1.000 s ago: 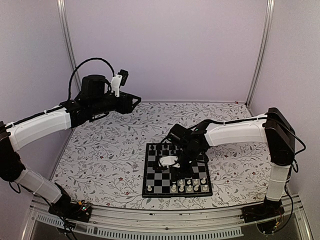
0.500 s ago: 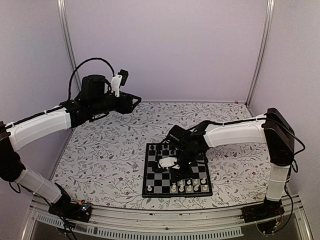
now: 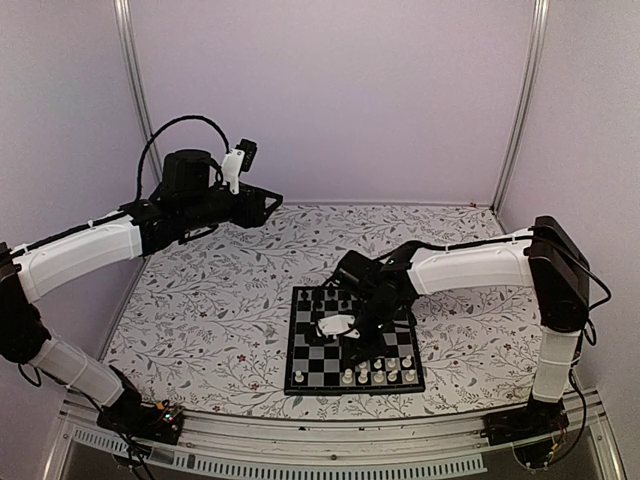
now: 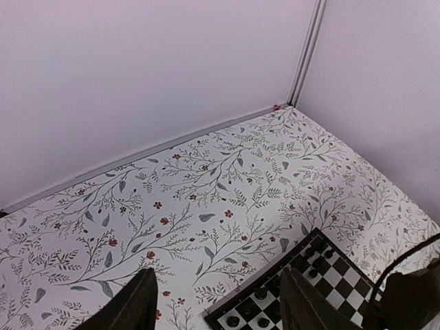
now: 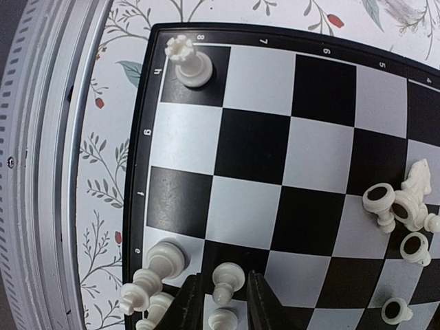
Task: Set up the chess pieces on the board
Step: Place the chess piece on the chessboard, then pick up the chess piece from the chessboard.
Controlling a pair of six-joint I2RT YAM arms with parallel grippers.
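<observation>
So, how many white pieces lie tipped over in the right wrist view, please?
5 white pieces, all at the picture's right edge: three touching, one below, one lowest; more may be cropped.

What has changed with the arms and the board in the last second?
The right gripper opened slightly above the board. It stands open around a white pawn. It has just released that pawn. The left gripper, open and raised, and the pieces stayed put.

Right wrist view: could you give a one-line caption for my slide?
Right claw straddling a white pawn near the chessboard's edge, with one white piece standing on corner h8.
</observation>
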